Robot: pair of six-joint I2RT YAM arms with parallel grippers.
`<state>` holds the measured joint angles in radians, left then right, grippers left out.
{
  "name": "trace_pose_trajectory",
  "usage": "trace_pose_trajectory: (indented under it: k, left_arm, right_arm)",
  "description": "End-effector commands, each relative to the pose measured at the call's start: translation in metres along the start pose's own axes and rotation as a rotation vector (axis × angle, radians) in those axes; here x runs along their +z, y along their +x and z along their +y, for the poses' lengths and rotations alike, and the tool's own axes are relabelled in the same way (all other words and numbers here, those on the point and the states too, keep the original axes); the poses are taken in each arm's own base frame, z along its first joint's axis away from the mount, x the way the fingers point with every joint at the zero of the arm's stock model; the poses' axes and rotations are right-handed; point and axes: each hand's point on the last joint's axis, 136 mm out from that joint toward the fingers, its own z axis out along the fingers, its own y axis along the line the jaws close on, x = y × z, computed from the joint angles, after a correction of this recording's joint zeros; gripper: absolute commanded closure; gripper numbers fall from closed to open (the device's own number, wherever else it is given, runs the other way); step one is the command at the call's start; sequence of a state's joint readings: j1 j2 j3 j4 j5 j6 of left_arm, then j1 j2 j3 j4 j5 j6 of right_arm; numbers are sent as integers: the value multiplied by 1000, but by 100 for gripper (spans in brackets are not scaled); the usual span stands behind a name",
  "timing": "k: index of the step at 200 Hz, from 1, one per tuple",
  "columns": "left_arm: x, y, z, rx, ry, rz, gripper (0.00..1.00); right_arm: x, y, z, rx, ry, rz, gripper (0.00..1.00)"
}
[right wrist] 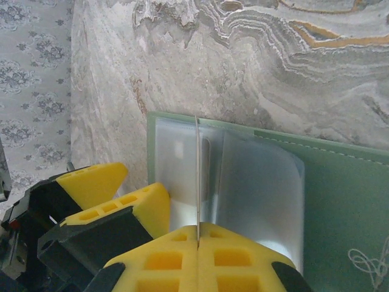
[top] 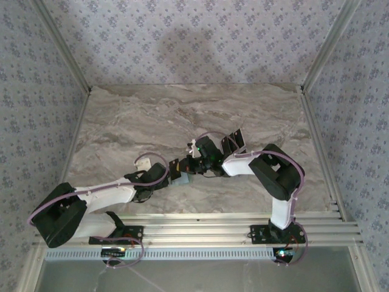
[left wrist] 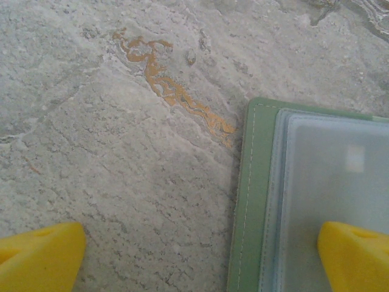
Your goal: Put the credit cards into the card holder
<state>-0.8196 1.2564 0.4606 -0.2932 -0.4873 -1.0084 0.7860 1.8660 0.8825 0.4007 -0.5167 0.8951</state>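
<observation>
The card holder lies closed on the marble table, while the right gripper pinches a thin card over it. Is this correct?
No, the card holder lies open, its clear sleeves showing, as the right wrist view shows. It does lie on the marble table, and the right gripper pinches a thin card over it.

Stretches the left arm point(top: 109, 194) low toward the middle, left gripper point(left wrist: 194, 261) splayed wide, fingertips pointing down. Folds the right arm point(top: 276, 173) at the elbow and reaches leftward, right gripper point(right wrist: 197, 258) clamped tight on a card point(right wrist: 197, 176) held edge-on. Holds both grippers close together.
</observation>
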Motion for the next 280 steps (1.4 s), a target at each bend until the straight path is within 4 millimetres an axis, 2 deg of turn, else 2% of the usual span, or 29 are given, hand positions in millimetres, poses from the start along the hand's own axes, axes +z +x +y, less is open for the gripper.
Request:
trace_pose_trajectory:
  k: [1,162,254,280]
  left_arm:
    - [3,17,26,52,-86,54,2]
    - [3,17,27,51,-89,54,2]
    - [2,17,27,49,-86,53,3]
    - [-7,5,27,39,-88,17,1]
  right_arm:
    - [6,6,-4,14,-2,20,100]
    - [15,33,-20,41,14,68,100]
    - [19,37,-29,80,44,64,100]
    - [20,39,-33,90,54,69,100]
